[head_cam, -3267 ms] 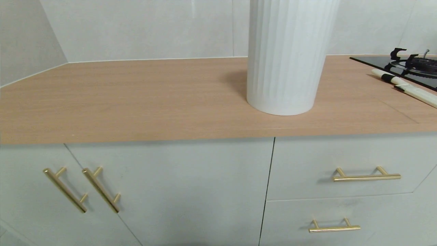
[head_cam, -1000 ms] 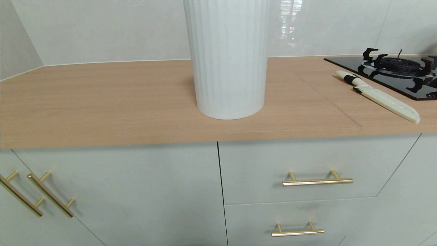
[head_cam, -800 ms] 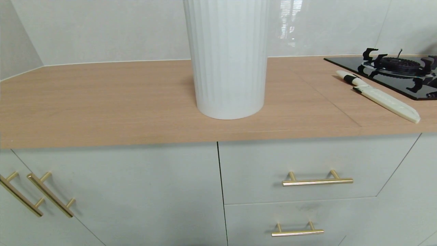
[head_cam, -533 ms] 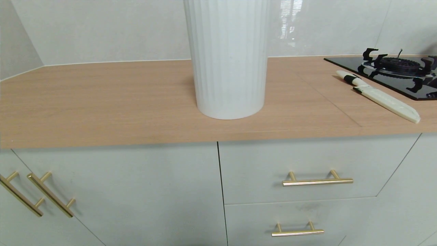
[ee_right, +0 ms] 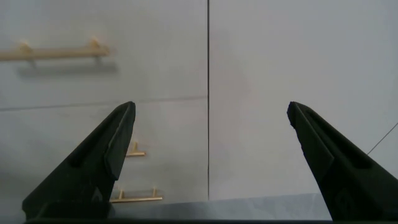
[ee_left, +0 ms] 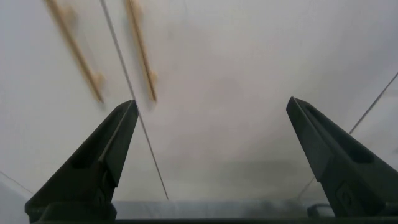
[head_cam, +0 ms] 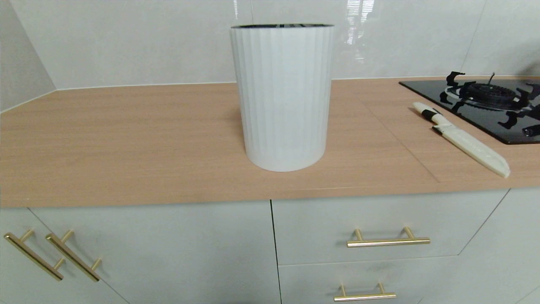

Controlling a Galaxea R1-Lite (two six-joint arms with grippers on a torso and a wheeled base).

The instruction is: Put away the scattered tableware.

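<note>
Left gripper (ee_left: 211, 102) and right gripper (ee_right: 211, 106) both spread wide and empty, low at the cabinet fronts.

I see the white knife (head_cam: 462, 139) lying flat at the right of the countertop (head_cam: 126, 139), just beside the hob (head_cam: 485, 101). The ribbed white container (head_cam: 282, 97) stands upright mid-counter, well apart from it. My left gripper faces the gold door handles (ee_left: 140, 50), my right a drawer handle (ee_right: 56, 53).

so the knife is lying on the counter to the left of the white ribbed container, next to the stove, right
Not quite. The knife lies on the counter to the right of the white ribbed container, not to its left. The rest holds: it is next to the stove. The head view shows this.
</note>
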